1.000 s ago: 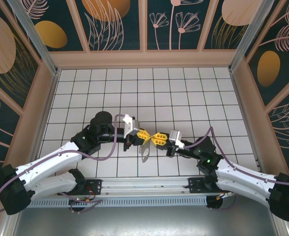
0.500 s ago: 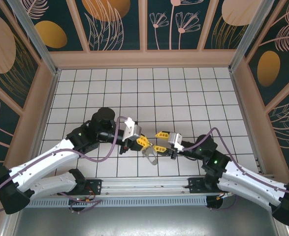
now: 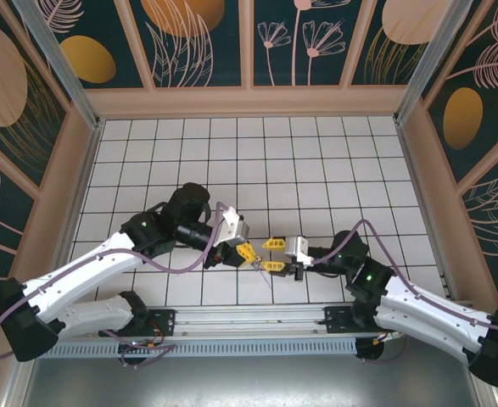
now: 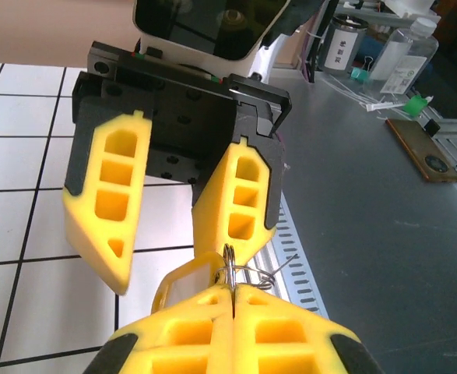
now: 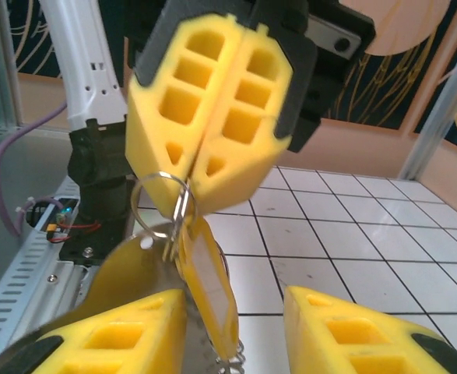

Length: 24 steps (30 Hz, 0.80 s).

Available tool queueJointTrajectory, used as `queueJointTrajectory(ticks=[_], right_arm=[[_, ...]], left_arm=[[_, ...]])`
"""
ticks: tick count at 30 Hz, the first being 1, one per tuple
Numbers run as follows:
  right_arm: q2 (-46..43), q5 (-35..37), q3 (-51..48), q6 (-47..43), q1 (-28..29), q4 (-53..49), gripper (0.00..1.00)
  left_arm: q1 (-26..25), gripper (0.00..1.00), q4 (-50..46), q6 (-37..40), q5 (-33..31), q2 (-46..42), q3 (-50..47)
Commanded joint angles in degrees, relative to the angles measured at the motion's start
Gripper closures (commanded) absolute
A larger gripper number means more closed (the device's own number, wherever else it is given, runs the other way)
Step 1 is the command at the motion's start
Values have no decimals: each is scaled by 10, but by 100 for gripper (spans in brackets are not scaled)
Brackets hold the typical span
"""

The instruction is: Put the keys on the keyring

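Left gripper (image 3: 242,251): clamped tight on the keyring (image 5: 163,195), both fingers pressed together over the top of the ring.
Right gripper (image 3: 271,254): jaws apart, nothing gripped between them, tip to tip with the left one.
Key (image 5: 128,269): flat and blurred, dangling from the keyring beside a yellow tag (image 5: 209,290), above the tiled table (image 3: 316,161) near its front edge.

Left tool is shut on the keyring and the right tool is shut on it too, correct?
Not quite. The left tool is shut on the keyring, but the right tool is open, its fingers apart, as the left wrist view shows.
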Motion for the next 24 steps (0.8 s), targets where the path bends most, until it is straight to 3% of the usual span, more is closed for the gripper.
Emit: queueJointTrajectory(ticks=[1,4,7,17,24], right_arm=[[20,-26,14,-6,-1,35,67],[30,-32,13,-3,0,57,74],[30,-13,11,1,0,71,99],[-47,73,-18,40,-15,90,100],[-71,73,-21,78,-51,79,100]], left_arm=[[-3,100,0,12,23,1,15],[-3,100,8,8,26,4,12],[-3,100,13,4,26,4,8],[-3,100,37,-11,17,-20,-6],[-3,100,51,-21,3,-42,-16]])
